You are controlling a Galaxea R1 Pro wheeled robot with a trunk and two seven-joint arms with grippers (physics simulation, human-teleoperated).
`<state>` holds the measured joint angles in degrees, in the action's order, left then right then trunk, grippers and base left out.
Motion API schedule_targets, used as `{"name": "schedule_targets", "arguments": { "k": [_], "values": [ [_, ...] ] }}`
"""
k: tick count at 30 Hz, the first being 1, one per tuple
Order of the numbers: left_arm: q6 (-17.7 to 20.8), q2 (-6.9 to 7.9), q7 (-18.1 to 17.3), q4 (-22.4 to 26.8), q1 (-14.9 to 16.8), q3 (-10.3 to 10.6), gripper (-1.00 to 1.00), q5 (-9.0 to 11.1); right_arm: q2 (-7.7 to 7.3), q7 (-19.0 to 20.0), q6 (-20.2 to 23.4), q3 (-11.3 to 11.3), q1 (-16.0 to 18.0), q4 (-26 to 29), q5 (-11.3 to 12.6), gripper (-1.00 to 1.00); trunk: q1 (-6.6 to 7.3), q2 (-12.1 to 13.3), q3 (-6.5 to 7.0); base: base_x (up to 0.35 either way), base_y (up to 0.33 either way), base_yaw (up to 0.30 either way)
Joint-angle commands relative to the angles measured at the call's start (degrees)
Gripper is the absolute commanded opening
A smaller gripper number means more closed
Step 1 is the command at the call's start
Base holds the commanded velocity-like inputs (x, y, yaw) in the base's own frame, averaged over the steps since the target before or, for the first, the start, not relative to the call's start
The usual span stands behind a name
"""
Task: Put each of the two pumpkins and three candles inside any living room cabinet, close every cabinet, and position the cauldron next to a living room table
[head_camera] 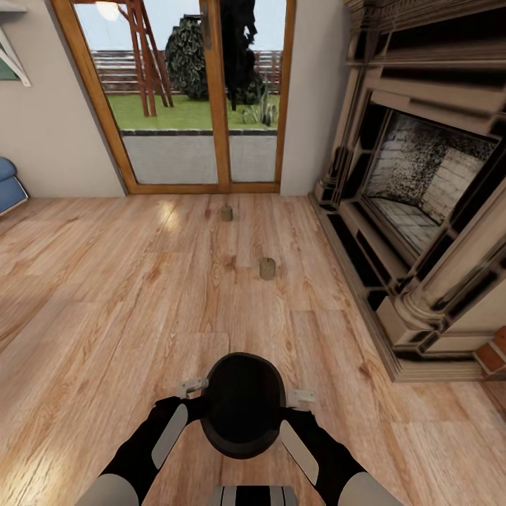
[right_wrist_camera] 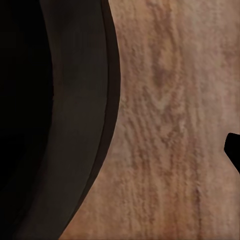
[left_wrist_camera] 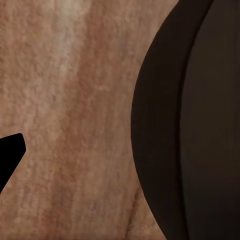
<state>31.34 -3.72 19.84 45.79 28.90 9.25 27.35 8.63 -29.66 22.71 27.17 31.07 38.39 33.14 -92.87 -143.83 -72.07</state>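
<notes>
The black round cauldron [head_camera: 242, 404] sits low in the head view, between my two forearms, over the wood floor. My left gripper [head_camera: 191, 386] is at its left flank and my right gripper [head_camera: 301, 397] at its right flank. In each wrist view the cauldron's dark curved wall [left_wrist_camera: 200, 130] [right_wrist_camera: 55, 115] stands on one side. One black fingertip [left_wrist_camera: 10, 155] [right_wrist_camera: 233, 150] shows far from that wall, so both jaws look spread wide. Two short beige candles stand on the floor ahead, one nearer [head_camera: 267, 268] and one farther [head_camera: 226, 213]. No pumpkin or cabinet is in view.
A large stone fireplace [head_camera: 422, 197] with a stepped hearth juts out along the right. A wood-framed glass door [head_camera: 190, 98] closes the far wall. Something blue and cushioned [head_camera: 8, 184] shows at the left edge. Open plank floor [head_camera: 105, 281] spreads ahead and to the left.
</notes>
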Motion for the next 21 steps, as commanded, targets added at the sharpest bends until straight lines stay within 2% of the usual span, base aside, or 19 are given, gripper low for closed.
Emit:
{"name": "schedule_targets", "arguments": {
  "k": [1,3,7,18,19,21],
  "values": [
    [0.1,0.03,0.5,0.1,0.0,0.2,1.00,0.6,-0.04,-0.5,0.2,0.3,0.0,0.1,0.4,1.00,0.01,0.0,-0.05,0.000,0.000,0.000],
    [0.1,0.02,0.5,0.1,0.0,0.2,1.00,0.6,-0.06,-0.5,0.2,0.3,0.0,0.1,0.4,1.00,0.01,0.0,-0.05,0.000,0.000,0.000],
    [0.1,0.02,0.5,0.1,0.0,0.2,1.00,0.6,-0.04,-0.5,0.2,0.3,0.0,0.1,0.4,1.00,-0.09,-0.1,-0.93,0.000,0.000,0.000],
    [0.1,0.01,0.5,0.1,0.0,0.2,1.00,0.5,-0.02,-0.2,0.1,0.3,0.0,0.0,0.4,1.00,-0.09,-0.1,-0.93,0.000,0.000,0.000],
    [0.1,0.02,0.5,0.1,0.0,0.2,1.00,0.5,-0.02,-0.1,0.1,0.3,0.0,0.0,0.4,-1.00,-0.09,-0.1,-0.93,0.000,0.000,0.000],
    [0.1,-0.01,0.5,0.1,0.0,0.2,1.00,0.5,-0.02,0.1,0.1,0.3,0.0,0.0,0.4,-1.00,-0.09,-0.1,-0.93,0.000,0.000,0.000]
  ]
}}
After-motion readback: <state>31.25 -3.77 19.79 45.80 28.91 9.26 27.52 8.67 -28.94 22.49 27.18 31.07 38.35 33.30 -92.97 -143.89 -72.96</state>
